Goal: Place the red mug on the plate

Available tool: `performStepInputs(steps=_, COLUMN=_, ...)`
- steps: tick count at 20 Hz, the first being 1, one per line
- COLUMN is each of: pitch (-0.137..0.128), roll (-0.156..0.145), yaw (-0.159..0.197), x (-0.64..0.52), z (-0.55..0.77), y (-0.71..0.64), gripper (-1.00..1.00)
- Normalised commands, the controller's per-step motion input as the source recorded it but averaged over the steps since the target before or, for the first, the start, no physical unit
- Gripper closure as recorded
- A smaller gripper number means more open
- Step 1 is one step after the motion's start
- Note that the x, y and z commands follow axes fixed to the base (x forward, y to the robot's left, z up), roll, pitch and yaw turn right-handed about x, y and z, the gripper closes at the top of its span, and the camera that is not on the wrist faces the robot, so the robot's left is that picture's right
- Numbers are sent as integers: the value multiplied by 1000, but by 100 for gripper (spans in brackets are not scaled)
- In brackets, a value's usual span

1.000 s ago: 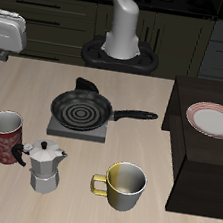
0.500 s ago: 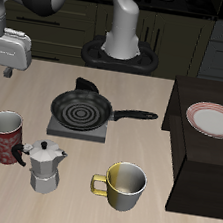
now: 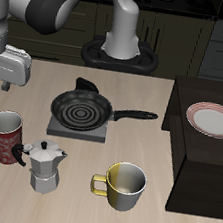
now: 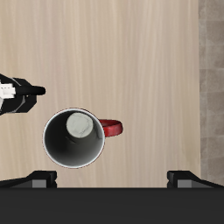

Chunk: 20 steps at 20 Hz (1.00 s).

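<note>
The red mug (image 3: 3,135) with a white pattern stands upright on the table near its left edge, beside the moka pot. In the wrist view the mug (image 4: 77,137) is seen from above with its red handle (image 4: 111,129). My gripper (image 3: 5,79) hangs well above the mug, open and empty. In the wrist view its fingertips (image 4: 39,179) are spread wide, and the gripper (image 4: 112,178) touches nothing. The white plate (image 3: 212,120) with a reddish rim lies on a dark box at the far side of the table from the mug.
A black frying pan (image 3: 81,109) sits on a grey square in the middle. A silver moka pot (image 3: 43,166) stands close to the red mug. A yellow-and-white mug (image 3: 123,186) stands near the front edge. The plate's dark box (image 3: 201,167) rises above the tabletop.
My gripper has come down and forward from the back corner, and now hangs over the red mug. Nothing on the table has moved.
</note>
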Motion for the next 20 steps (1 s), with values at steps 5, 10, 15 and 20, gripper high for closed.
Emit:
performStepInputs(steps=5, pitch=-5, roll=-49, yaw=-90, x=31, z=-356, y=-80, gripper=-100)
performStepInputs(steps=10, pitch=-13, roll=-4, yaw=-22, x=46, z=-249, y=-61, gripper=-100)
performStepInputs(steps=15, pitch=-14, roll=-12, yaw=-29, x=5, z=-297, y=-79, gripper=-100)
performStepInputs(steps=20, pitch=6, roll=16, yaw=-13, x=5, z=-403, y=58, gripper=-100)
